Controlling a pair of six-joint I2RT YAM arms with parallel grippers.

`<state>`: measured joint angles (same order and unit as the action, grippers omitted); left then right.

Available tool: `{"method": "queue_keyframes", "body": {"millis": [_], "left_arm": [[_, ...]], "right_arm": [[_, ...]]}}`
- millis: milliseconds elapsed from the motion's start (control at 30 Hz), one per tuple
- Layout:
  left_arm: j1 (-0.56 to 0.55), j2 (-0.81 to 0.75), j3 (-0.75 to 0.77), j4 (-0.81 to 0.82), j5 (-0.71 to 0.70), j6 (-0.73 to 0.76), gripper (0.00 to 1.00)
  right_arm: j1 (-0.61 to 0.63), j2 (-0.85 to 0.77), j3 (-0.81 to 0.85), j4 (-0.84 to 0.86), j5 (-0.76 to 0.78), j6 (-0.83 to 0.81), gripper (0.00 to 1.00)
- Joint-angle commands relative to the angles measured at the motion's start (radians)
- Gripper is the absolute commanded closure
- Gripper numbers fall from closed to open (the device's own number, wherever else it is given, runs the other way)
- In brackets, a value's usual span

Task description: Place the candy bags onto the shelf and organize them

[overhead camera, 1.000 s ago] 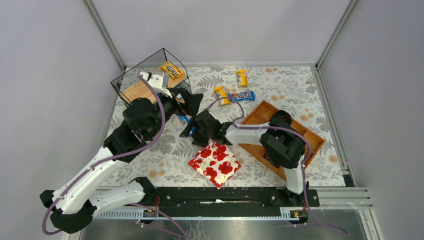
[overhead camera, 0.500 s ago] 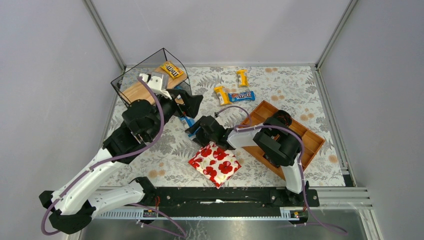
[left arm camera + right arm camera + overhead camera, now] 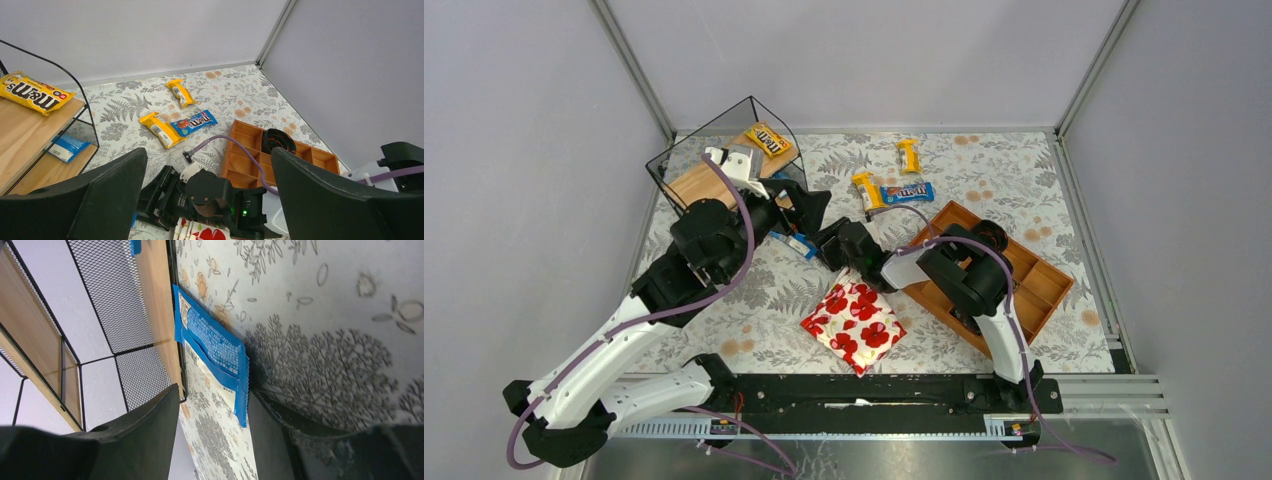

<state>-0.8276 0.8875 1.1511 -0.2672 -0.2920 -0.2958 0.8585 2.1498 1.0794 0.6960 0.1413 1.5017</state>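
By the shelf (image 3: 155, 315), the right gripper (image 3: 212, 392) straddled a blue bag (image 3: 212, 342), jaws apart, not clamping it; the left gripper (image 3: 206, 152) gaped wide.

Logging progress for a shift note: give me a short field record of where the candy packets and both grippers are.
shelf: M&M's yellow packet on top board, pale blue packet on lower
loose on table: far yellow packet, near yellow packet, blue M&M's packet
shelf foot: dark blue packet flat
left gripper: open, empty
right gripper: jaws astride dark blue packet, not closed
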Motion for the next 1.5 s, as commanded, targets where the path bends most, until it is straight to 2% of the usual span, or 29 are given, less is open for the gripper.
{"method": "queue_keyframes", "body": {"millis": [0,267,433,533,733,900,1133,1467], "left_arm": [[-0.005,0.004,-0.002,0.058,-0.008,-0.006,0.01],[-0.005,0.011,-0.002,0.057,-0.005,-0.006,0.01],[-0.005,0.014,-0.004,0.061,-0.007,-0.006,0.01],[-0.004,0.016,-0.004,0.062,-0.005,-0.006,0.01],[-0.005,0.015,-0.003,0.061,0.001,-0.008,0.01],[-0.005,0.015,-0.003,0.061,0.003,-0.008,0.01],[-0.005,0.007,-0.002,0.062,0.006,-0.009,0.01],[-0.005,-0.009,0.000,0.059,0.000,-0.005,0.01]], "right_arm": [[-0.021,0.075,0.043,0.045,0.031,-0.061,0.42],[-0.027,0.148,0.114,0.105,-0.017,-0.055,0.48],[-0.026,0.164,0.136,0.118,-0.043,-0.047,0.60],[-0.027,0.131,0.087,0.123,-0.052,-0.008,0.74],[-0.029,0.044,0.011,0.166,-0.075,0.041,0.84],[-0.028,-0.004,-0.010,0.229,-0.092,0.080,0.87],[-0.007,-0.025,0.072,0.209,-0.080,0.080,0.88],[0.020,0.174,0.425,0.071,-0.026,0.072,0.88]]}}
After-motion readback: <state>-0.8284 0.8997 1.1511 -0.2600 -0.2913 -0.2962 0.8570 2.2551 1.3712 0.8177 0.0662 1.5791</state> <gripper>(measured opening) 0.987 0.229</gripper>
